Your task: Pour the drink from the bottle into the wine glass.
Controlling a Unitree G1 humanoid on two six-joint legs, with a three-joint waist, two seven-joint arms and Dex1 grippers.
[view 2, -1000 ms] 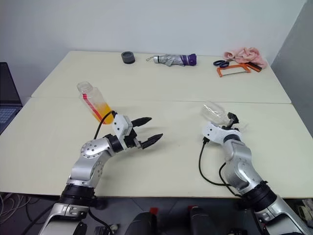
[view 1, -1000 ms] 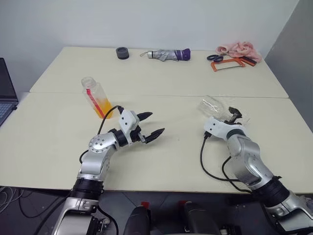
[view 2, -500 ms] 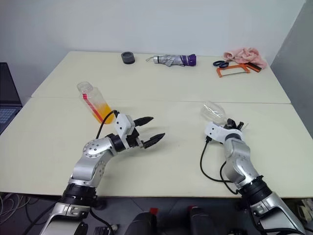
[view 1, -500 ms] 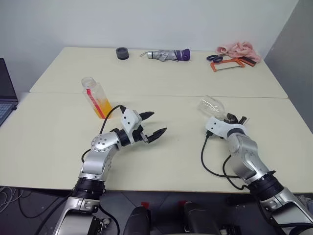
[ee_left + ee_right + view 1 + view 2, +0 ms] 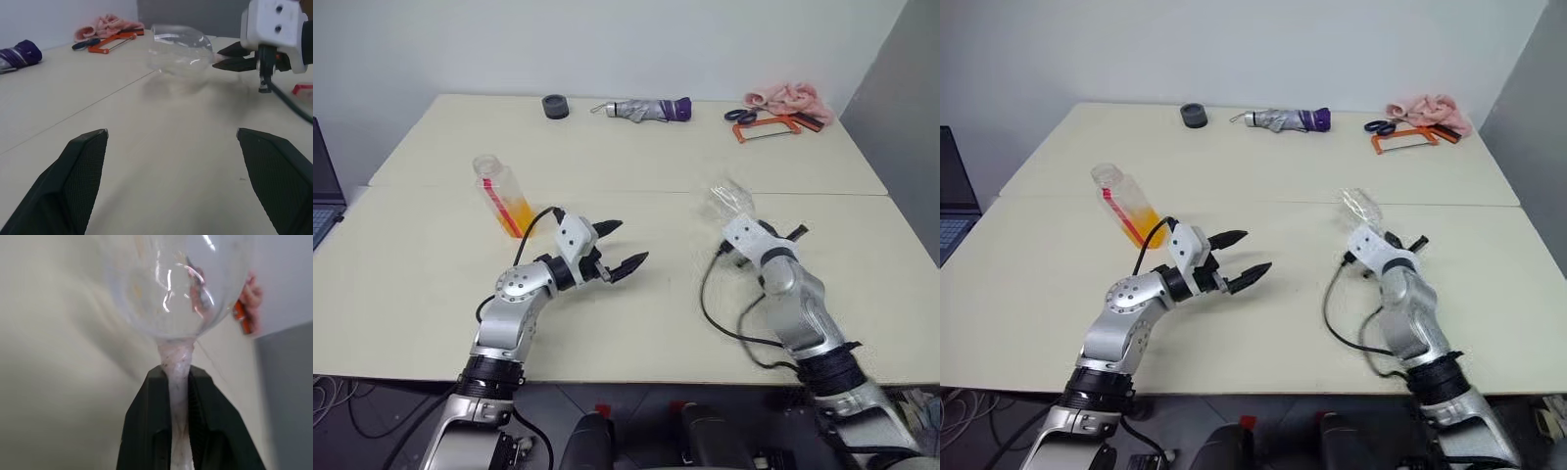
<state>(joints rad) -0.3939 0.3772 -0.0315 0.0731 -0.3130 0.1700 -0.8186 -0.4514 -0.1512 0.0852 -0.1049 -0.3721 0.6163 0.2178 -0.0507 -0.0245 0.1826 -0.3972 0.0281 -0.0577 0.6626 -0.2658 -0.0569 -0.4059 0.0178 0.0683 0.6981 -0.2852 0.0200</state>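
Observation:
The bottle (image 5: pixel 504 196), clear plastic with a red stripe, stands on the table's left half with the orange drink (image 5: pixel 519 213) in its lower part. My left gripper (image 5: pixel 625 248) hovers open and empty just right of the bottle, apart from it. The wine glass (image 5: pixel 728 201) hangs tilted above the table on the right, its empty bowl (image 5: pixel 176 284) past the fingertips. My right gripper (image 5: pixel 177 377) is shut on its thin stem. The left wrist view shows the same glass (image 5: pixel 178 46) with the right gripper's fingers (image 5: pixel 234 50) on its stem.
Along the far edge lie a black round object (image 5: pixel 555 106), a folded grey and purple umbrella (image 5: pixel 641 110), scissors with an orange hacksaw (image 5: pixel 766 125) and a pink cloth (image 5: pixel 788 96). A seam (image 5: pixel 626 190) runs across the table between the two halves.
My right gripper has shut on the wine glass's stem and tilted the glass, swinging it a little to the left. The left arm has kept still.

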